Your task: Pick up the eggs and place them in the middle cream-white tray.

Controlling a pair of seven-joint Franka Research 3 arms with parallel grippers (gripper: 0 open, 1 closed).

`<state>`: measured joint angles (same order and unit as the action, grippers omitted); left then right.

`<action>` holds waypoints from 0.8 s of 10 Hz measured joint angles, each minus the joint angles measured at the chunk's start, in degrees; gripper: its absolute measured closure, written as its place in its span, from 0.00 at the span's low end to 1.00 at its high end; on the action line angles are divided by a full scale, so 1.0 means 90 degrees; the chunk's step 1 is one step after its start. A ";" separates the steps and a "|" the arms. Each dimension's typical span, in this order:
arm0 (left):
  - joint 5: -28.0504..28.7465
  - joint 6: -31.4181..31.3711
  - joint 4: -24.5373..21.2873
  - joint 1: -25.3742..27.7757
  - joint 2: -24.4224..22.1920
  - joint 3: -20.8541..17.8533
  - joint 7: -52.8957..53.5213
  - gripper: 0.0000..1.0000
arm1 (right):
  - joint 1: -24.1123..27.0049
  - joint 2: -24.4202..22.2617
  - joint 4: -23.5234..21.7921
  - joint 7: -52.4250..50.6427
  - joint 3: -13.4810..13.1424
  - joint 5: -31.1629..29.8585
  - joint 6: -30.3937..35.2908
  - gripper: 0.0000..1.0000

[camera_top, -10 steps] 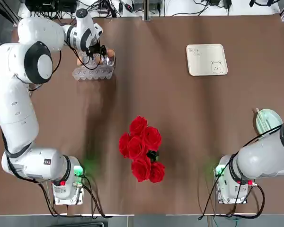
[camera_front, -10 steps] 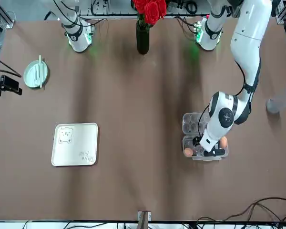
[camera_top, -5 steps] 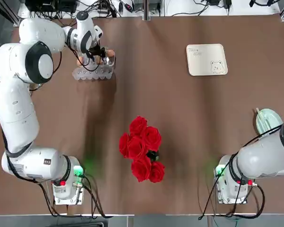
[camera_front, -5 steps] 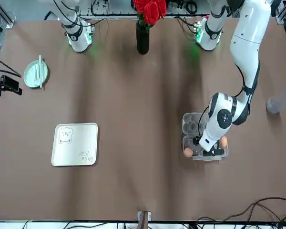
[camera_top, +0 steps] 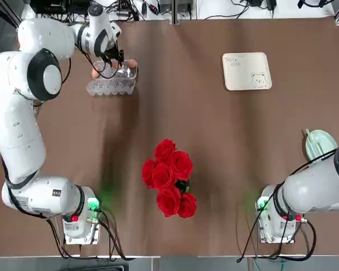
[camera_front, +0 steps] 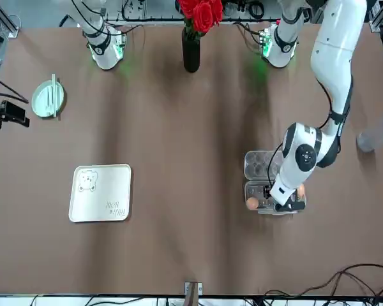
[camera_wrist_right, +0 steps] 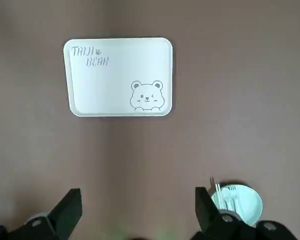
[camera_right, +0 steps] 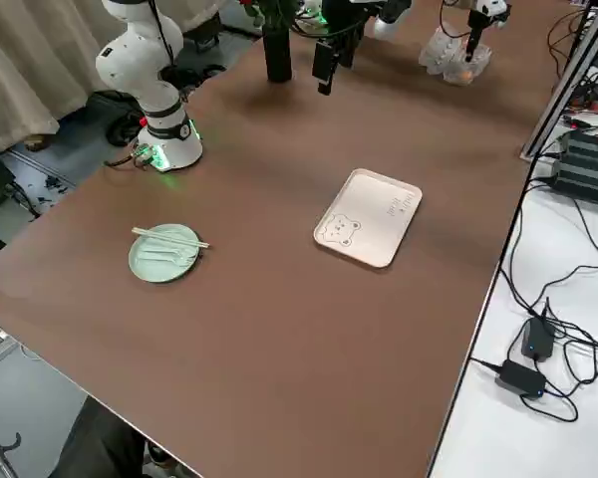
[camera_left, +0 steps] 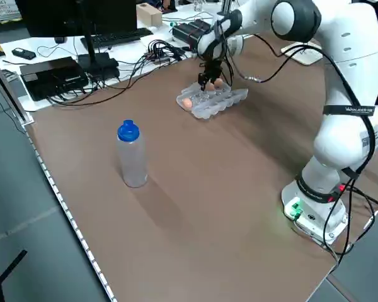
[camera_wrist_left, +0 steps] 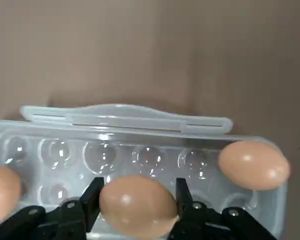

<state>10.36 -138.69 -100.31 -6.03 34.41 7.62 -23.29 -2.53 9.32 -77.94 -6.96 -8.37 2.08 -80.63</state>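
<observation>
A clear egg carton (camera_top: pixel 110 86) lies at the table's far left. My left gripper (camera_top: pixel 114 61) hangs over its far row, shut on the middle egg (camera_wrist_left: pixel 137 205), which sits between the fingers (camera_wrist_left: pixel 91 197) in the left wrist view. Two more eggs rest in the carton, one at each end (camera_top: pixel 95 73) (camera_top: pixel 132 64). The cream-white tray (camera_top: pixel 247 71) with its bear drawing lies bare at the far right. My right gripper (camera_wrist_right: pixel 137 210) hangs open high above the table, with the tray (camera_wrist_right: pixel 118 76) below it.
A vase of red roses (camera_top: pixel 169 178) stands mid-table near the arm bases. A pale green plate (camera_top: pixel 320 144) with utensils lies at the right edge. A blue-capped bottle (camera_left: pixel 131 154) stands on the table's left side. Cables and gear line the far edge.
The left gripper's fingers have closed on the middle egg and the wrist has shifted slightly toward the far edge. The right arm has not moved.
</observation>
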 joint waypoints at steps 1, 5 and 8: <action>-0.0049 0.0421 0.0269 -0.0064 -0.0115 0.0043 -0.0225 0.37 | 0.0000 0.0000 0.0000 0.0000 0.0000 0.0000 -0.0002 0.00; -0.0323 0.0972 0.1281 -0.1560 0.0107 0.0087 -0.2703 0.37 | -0.0002 0.0000 -0.0003 0.0000 0.0001 0.0000 -0.0003 0.00; -0.0369 0.0723 0.2446 -0.2856 0.1146 0.0043 -0.4382 0.37 | -0.0005 0.0003 -0.0006 0.0000 0.0003 0.0000 -0.0005 0.00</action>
<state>7.04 -132.18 -78.30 -31.74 44.72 8.01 -62.73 -2.58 9.35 -78.00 -6.95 -8.34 2.08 -80.67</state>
